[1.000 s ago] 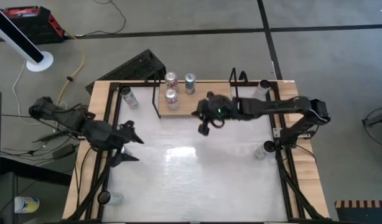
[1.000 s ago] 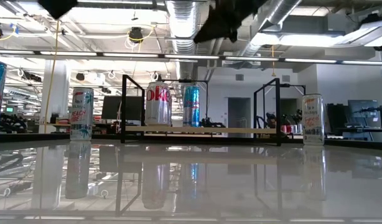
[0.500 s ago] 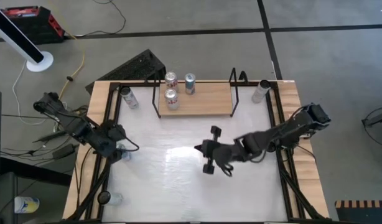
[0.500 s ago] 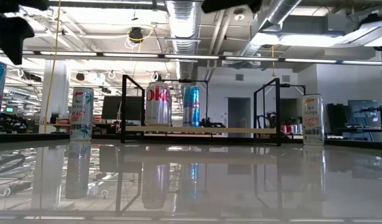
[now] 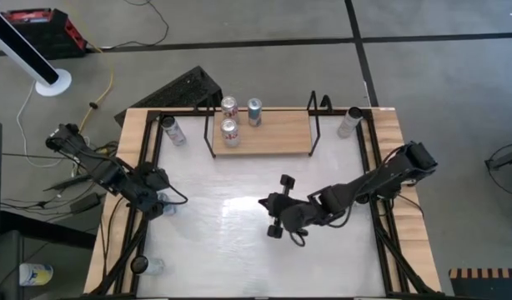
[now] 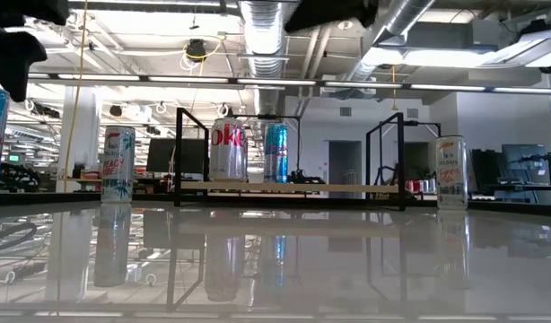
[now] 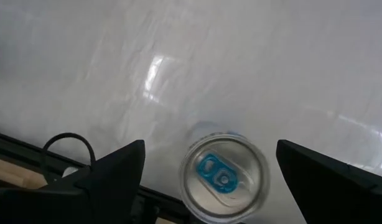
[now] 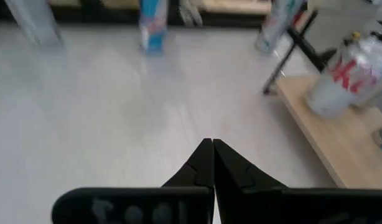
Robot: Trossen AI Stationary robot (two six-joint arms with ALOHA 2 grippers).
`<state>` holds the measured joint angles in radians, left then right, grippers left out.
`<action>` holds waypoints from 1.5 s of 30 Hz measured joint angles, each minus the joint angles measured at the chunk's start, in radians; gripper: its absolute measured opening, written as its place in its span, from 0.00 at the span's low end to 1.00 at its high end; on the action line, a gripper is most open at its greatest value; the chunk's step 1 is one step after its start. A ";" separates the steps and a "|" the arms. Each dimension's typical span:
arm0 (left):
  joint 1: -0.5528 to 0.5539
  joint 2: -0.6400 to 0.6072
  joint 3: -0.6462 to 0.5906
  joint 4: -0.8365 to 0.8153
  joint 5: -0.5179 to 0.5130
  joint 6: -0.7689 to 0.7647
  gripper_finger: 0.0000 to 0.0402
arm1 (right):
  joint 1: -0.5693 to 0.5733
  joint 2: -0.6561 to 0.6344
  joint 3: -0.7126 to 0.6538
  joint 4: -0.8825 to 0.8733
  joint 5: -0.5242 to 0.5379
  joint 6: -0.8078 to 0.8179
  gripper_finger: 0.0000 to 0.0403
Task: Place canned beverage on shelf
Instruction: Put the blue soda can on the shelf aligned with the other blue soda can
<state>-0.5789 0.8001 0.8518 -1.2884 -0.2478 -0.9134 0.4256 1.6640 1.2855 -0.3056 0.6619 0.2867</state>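
The shelf (image 5: 273, 137), a light-wood board with black end rails, stands at the table's far edge. Three cans stand on its left part: a silver-red one (image 5: 231, 132), another (image 5: 229, 105) and a blue-striped one (image 5: 254, 111). At the table's left edge, a can with a blue tab (image 7: 223, 182) stands upright on its base. My left gripper (image 7: 209, 149) hangs open above it, pointing steeply down, one finger on either side and clear of the can. My right gripper (image 5: 266, 204) hovers shut over the table's middle, holding nothing.
More cans stand on the table: one far left (image 5: 173, 131), one far right (image 5: 349, 121) and one near left (image 5: 152, 265). Black rails (image 5: 148, 150) and wooden slats run along both sides. The white top (image 5: 231, 250) between the arms is bare.
My right gripper has swung from the shelf's front edge toward the table's near side, over the middle, and has stayed shut. My left gripper has drawn back toward the table's left edge, sunk and tipped steeply down over the blue-tab can, and has stayed open.
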 joint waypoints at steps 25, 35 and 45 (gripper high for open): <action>0.000 0.004 -0.068 0.013 0.110 -0.023 0.65 | 0.095 0.109 0.001 0.110 0.081 -0.026 0.05; 0.000 0.005 -0.068 0.143 0.112 0.038 0.55 | 0.094 0.107 0.001 -0.031 0.107 -0.016 0.05; 0.143 0.170 0.059 0.364 0.110 0.361 0.55 | 0.030 0.004 -0.129 -0.007 0.128 0.016 0.05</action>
<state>-0.4361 0.9706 0.9104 -0.9244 -0.1375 -0.5527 0.4556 1.6679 1.1562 -0.3125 0.7901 0.3028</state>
